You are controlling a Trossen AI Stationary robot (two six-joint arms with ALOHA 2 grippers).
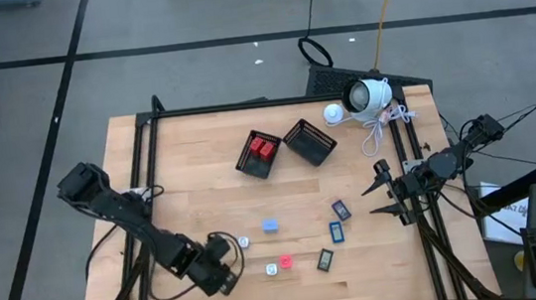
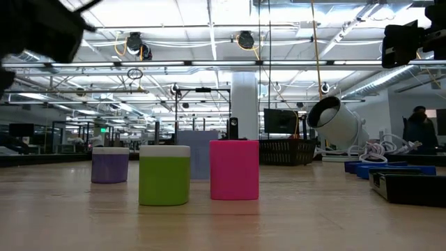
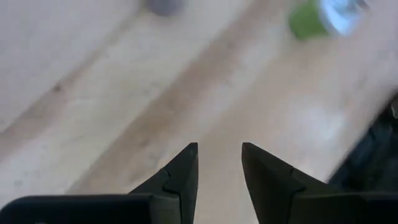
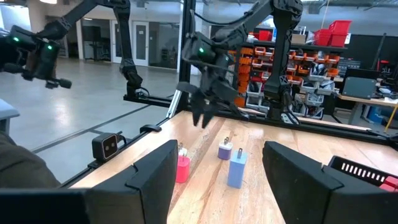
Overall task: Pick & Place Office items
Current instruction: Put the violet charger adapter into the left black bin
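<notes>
Left gripper (image 1: 230, 279) is held low at the counter (image 1: 201, 177) front, about 7 o'clock, fingers (image 3: 180, 180) slightly spread, empty. Right gripper (image 1: 377, 190) is parked at 3 o'clock, fingers wide. Office items (image 1: 340, 209) lie scattered at 5–6 o'clock; long axes cannot be told.

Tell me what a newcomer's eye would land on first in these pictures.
Two black mesh baskets sit at the table's middle back: the left basket holds red pieces, the right basket looks empty. Small pieces lie scattered nearer the front, among them a pink block. The left gripper hovers open beside them.
</notes>
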